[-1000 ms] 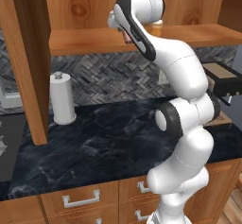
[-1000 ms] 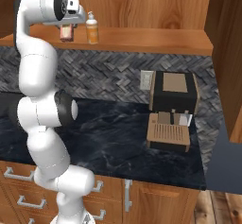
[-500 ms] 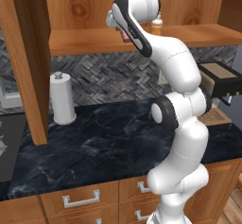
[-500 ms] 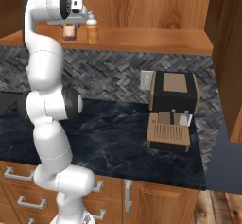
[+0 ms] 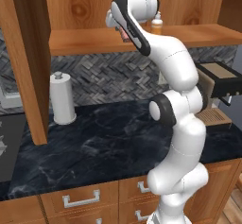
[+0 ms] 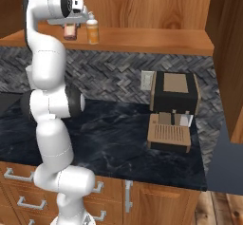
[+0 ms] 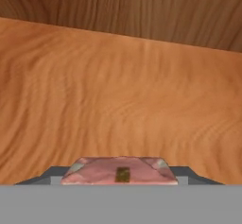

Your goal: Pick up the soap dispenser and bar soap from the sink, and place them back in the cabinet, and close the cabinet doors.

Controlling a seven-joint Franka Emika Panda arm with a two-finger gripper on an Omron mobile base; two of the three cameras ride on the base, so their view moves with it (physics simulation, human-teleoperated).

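Observation:
My gripper [image 6: 70,28] is shut on the bar soap [image 6: 70,32], a reddish-brown block, just above the wooden shelf [image 6: 142,39] of the cabinet. In the hand view the bar soap [image 7: 120,170] sits between the finger tips with the shelf's wood [image 7: 118,95] close below. The soap dispenser [image 6: 92,28], an amber bottle with a white pump, stands upright on the shelf just right of the gripper. It also shows past the arm as the soap dispenser [image 5: 157,25]. Both cabinet doors [image 5: 26,53] [image 6: 228,53] stand open. I cannot tell whether the dark patch [image 5: 9,142] at the counter's left edge is the sink.
A white paper-towel roll [image 5: 63,98] stands on the dark marble counter [image 5: 94,147] by the left door. A coffee machine [image 6: 173,110] sits against the backsplash on the right. Drawers with silver handles [image 5: 80,199] run under the counter.
The arm has straightened upward and carried the bar soap slightly closer to the dispenser over the shelf. The grip has not changed.

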